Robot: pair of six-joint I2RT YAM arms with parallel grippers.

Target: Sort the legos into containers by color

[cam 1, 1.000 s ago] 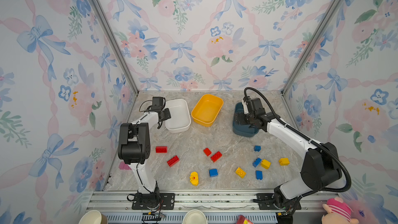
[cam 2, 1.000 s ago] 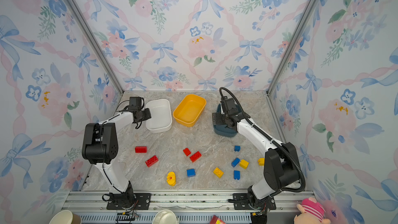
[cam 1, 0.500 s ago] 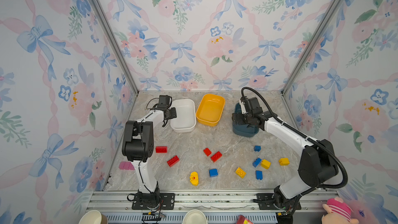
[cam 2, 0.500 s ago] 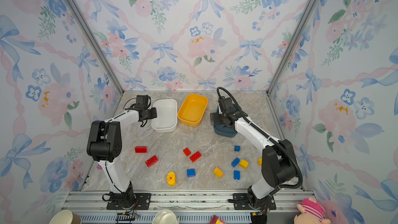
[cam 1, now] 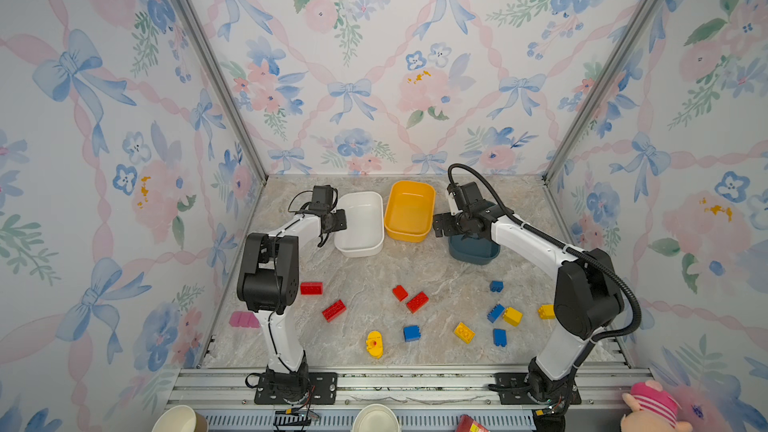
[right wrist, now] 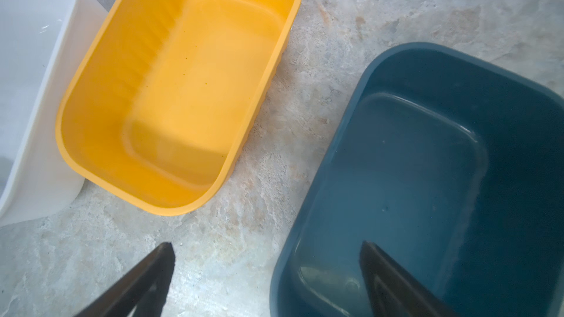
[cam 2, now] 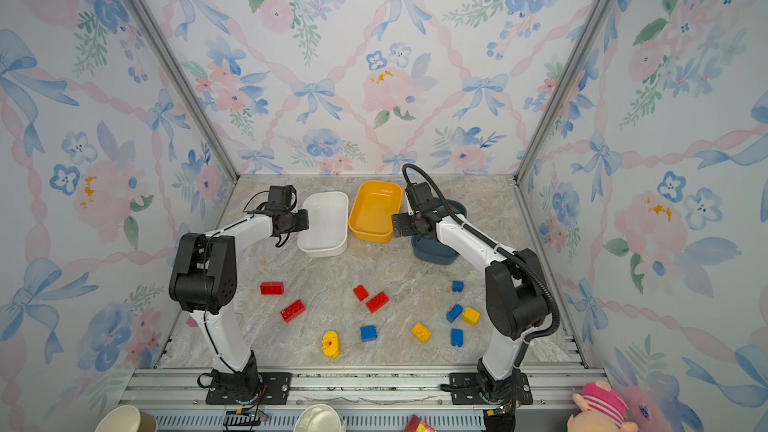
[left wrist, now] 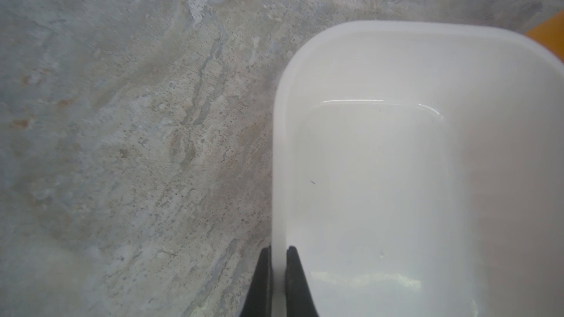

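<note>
We saw the left gripper clamped on the rim of the white tub, one finger outside the wall and the other inside. In both top views it held the tub's left long side. The white tub sat near the far edge of the tabletop, left of the middle, and held nothing.

We found the right gripper spread wide and gripping nothing. It straddled the rim of the dark teal tub, with one finger over the bare marble and the other over the tub's floor. In a top view it hung between that tub and the yellow-orange tub. The yellow-orange tub stood at the middle of the far edge, just beside the white one; we could not tell whether they touched. The teal tub lay toward the right edge, partly under the right arm. All three tubs were empty.

The legos lay loose across the near half of the tabletop. We counted four red bricks left and centre. Four blue bricks and three yellow bricks lay toward the right. The rounded yellow piece with a red dot was nearest the front edge. A flat pink block lay at the left edge.
</note>
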